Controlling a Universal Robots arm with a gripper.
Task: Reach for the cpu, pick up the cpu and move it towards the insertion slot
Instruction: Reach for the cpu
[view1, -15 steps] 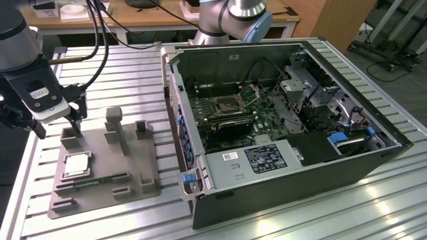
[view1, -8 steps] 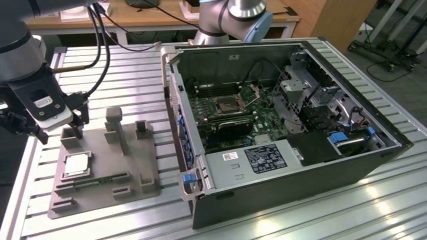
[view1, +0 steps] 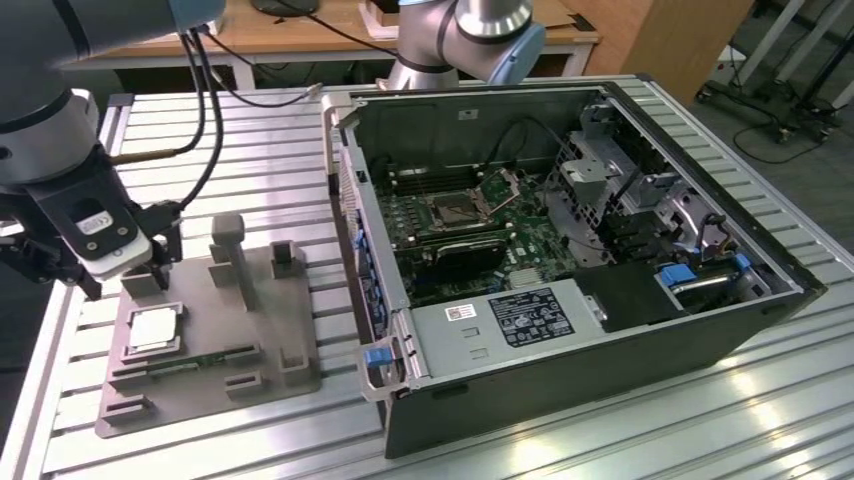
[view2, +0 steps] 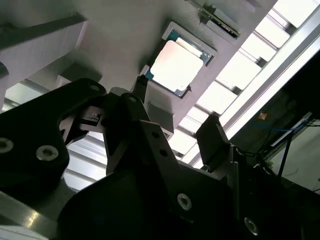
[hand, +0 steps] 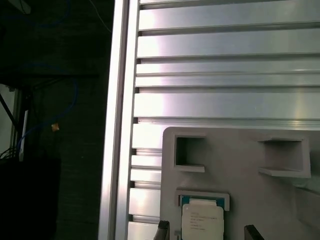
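Observation:
The cpu (view1: 154, 328), a small pale silvery square chip, lies flat in a square recess of the grey fixture plate (view1: 274, 340) on the exterior view's left. In the first wrist view the cpu (view2: 176, 66) (hand: 201, 220) sits between the two dark fingers. My gripper (view1: 127, 270) hangs a little above the plate's far left corner, close over the chip. The gripper (view2: 175, 112) (hand: 207, 232) is open, wider than the chip, with nothing held. The insertion slot (view1: 454, 210), a silver-framed socket, sits on the green motherboard inside the open computer case.
A long green memory strip (view1: 200, 360) lies in the fixture near the cpu. Grey posts (view1: 227, 245) rise from the plate beside the gripper. The black computer case (view1: 574, 330) lies open on the slatted aluminium table (view1: 240, 140). A second robot arm base (view1: 467, 40) stands behind the case.

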